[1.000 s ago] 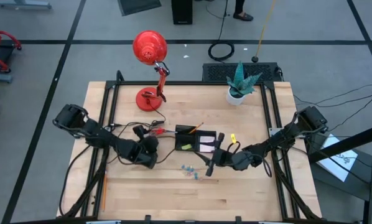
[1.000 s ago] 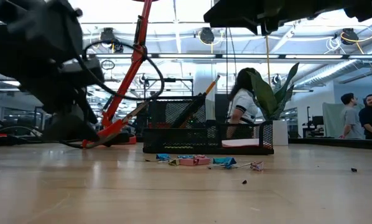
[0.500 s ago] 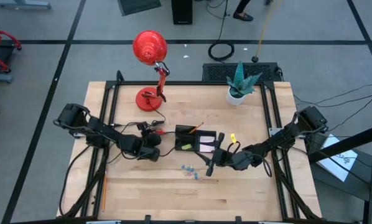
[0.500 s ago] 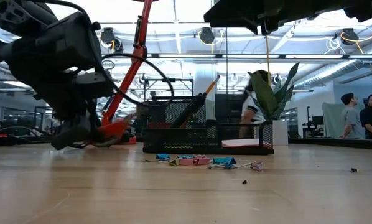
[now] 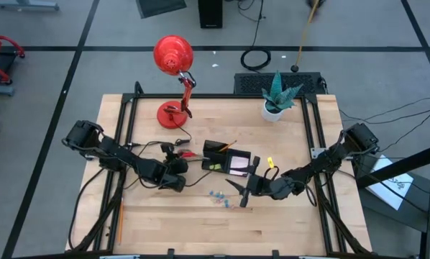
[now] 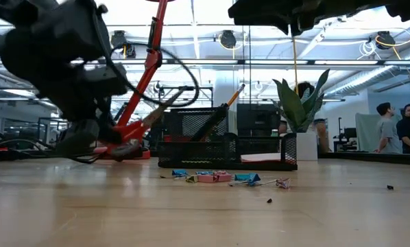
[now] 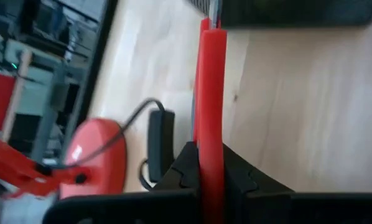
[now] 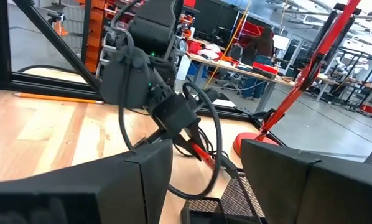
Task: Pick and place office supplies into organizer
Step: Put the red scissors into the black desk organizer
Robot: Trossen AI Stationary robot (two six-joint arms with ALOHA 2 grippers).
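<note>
One item in hand: left gripper (image 5: 177, 169) clenched on red-handled scissors (image 7: 211, 118), just left of organizer (image 5: 226, 160). Scissors' long axis points toward the organizer, so L arm looks nearer for the drop. Right gripper (image 5: 245, 188) just below organizer's right end, fingers spread, holding nothing. Blue clips (image 5: 218, 196) lie loose below the organizer.

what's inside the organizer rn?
The organizer holds a pale sticky-note pad, a yellow-green piece and an orange pencil leaning out. Mesh walls hide anything lower. The left gripper grips the red-handled scissors outside it.
</note>
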